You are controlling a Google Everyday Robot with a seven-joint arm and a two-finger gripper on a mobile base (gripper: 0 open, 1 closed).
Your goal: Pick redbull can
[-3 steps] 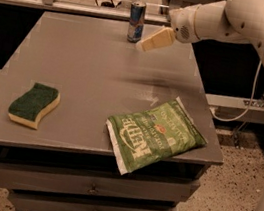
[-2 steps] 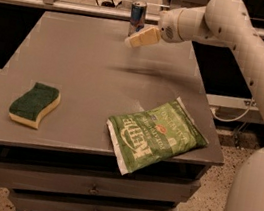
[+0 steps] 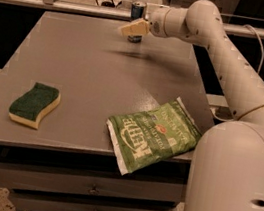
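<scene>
The redbull can [image 3: 138, 10], slim, dark blue, silver-rimmed, stands upright behind the gripper [image 3: 128, 28], whose hold I cannot tell.

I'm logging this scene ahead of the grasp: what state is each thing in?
redbull can: upright at the far edge of the table, partly hidden by the claw.
claw: level with the can, in front of it; contact unclear.
green Kettle chip bag: lying flat, overhanging the front edge.
sponge: lying flat, green side up.
drawers: shut.
</scene>
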